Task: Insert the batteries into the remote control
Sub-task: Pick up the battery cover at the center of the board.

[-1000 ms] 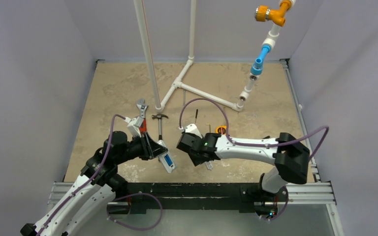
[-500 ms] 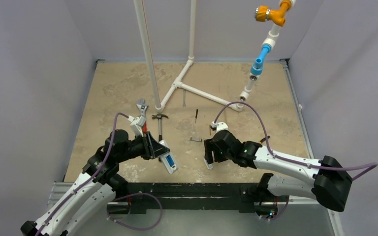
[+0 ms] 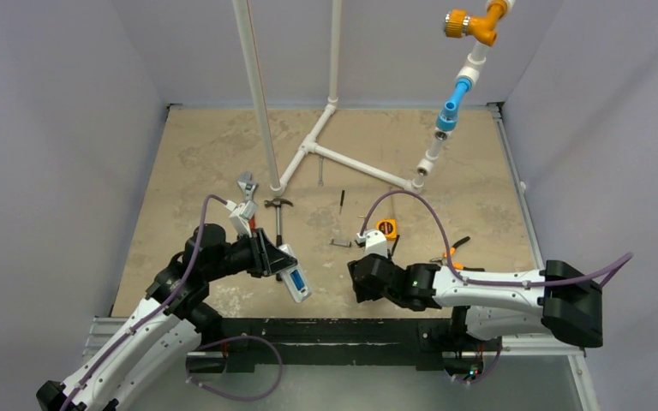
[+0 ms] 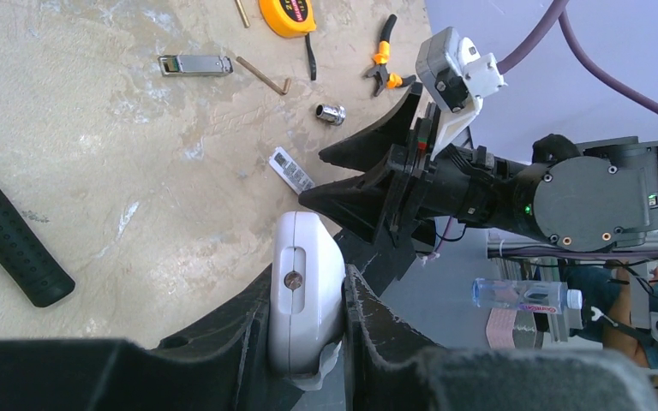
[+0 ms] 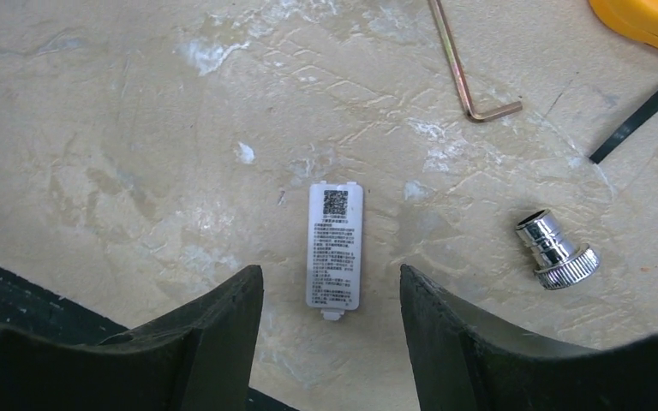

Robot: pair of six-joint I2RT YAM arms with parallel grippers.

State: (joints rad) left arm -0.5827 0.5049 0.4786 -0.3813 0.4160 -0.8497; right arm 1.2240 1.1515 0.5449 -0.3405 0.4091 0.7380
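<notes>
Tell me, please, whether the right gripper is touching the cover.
Apart. The right wrist view shows bare table between the cover and both fingers of the open right gripper.

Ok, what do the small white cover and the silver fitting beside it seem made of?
The cover looks like matte white plastic: thin, moulded, with a small clip tab and a printed label. The fitting looks like polished metal, probably chromed or steel: mirror-bright reflections and a knurled collar.

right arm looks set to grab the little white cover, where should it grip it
Grip the cover across its two long edges, coming straight down from above. It lies flat, label up, so probably only the thin sides can be pinched, and the fingers of the open right gripper straddle its narrow width.
</notes>
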